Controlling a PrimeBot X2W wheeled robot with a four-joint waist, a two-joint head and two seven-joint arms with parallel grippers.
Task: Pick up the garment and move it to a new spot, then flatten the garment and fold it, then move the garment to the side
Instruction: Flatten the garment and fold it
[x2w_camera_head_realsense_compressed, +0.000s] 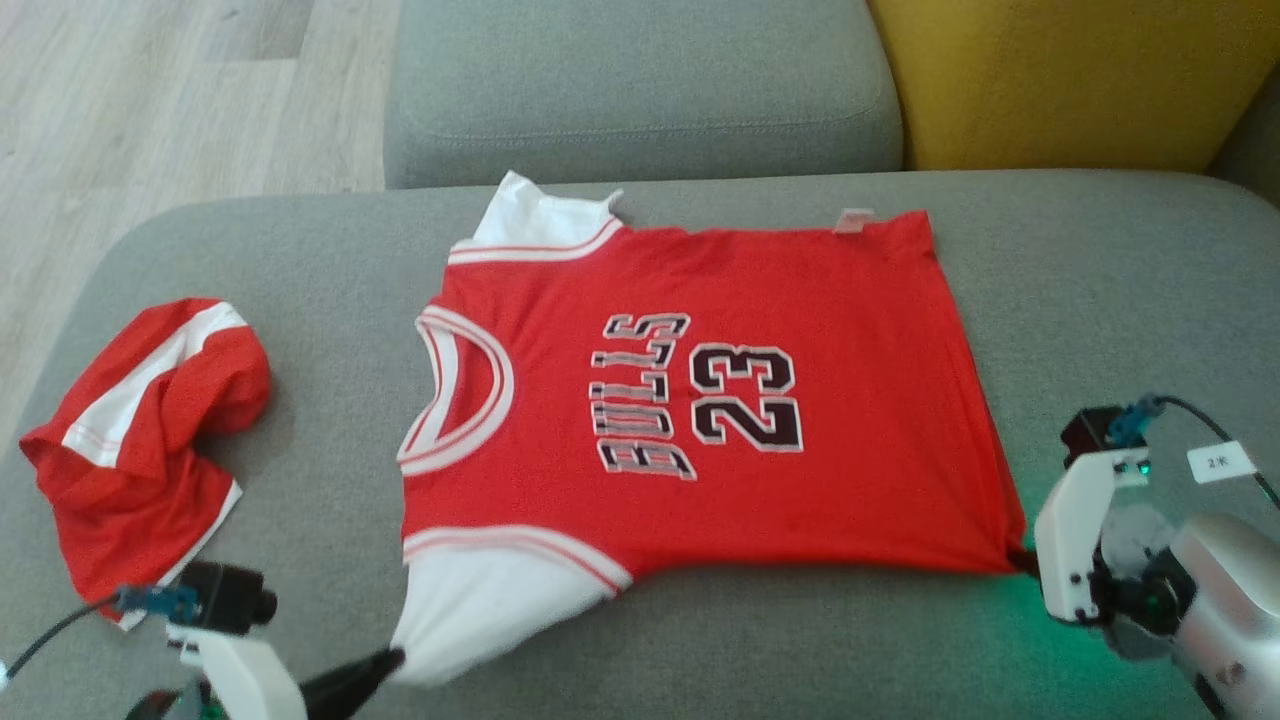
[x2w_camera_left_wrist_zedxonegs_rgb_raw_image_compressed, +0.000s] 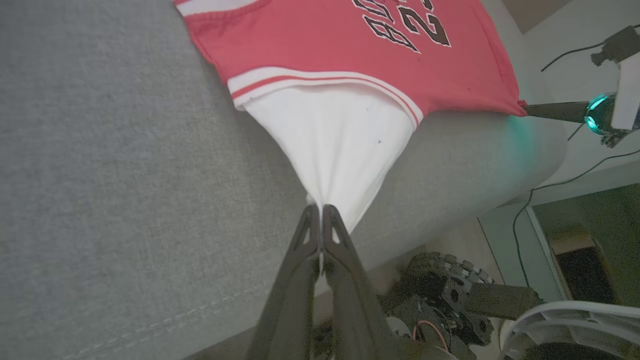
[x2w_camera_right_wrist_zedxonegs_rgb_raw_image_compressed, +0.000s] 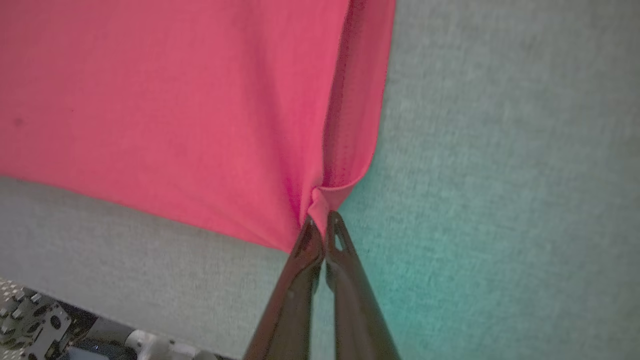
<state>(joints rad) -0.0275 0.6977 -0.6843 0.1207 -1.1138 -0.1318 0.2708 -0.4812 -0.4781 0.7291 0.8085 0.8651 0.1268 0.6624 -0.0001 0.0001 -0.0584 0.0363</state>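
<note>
Jersey (x2w_camera_head_realsense_compressed: 700, 400) lies flat on grey sofa seat (x2w_camera_head_realsense_compressed: 1100, 300), long axis left-right, collar (x2w_camera_head_realsense_compressed: 455, 390) left. Left pincer (x2w_camera_left_wrist_zedxonegs_rgb_raw_image_compressed: 320, 212) clamped on near-left white sleeve (x2w_camera_head_realsense_compressed: 480, 600), right pincer (x2w_camera_right_wrist_zedxonegs_rgb_raw_image_compressed: 324, 220) clamped on near-right hem corner (x2w_camera_head_realsense_compressed: 1005, 545); cloth spreads far from both.

The red basketball jersey with white trim (x2w_camera_head_realsense_compressed: 700, 400), lying flat in the middle of the grey fabric sofa seat (x2w_camera_head_realsense_compressed: 1100, 280), carries "BULLS" in black, white-edged block letters. Just right of it stands the number "23" in the same style. Both run from near to far, with their tops toward the left. A small white paper tag (x2w_camera_head_realsense_compressed: 1222, 462) at the right shows "2" and a blurred mark.
</note>
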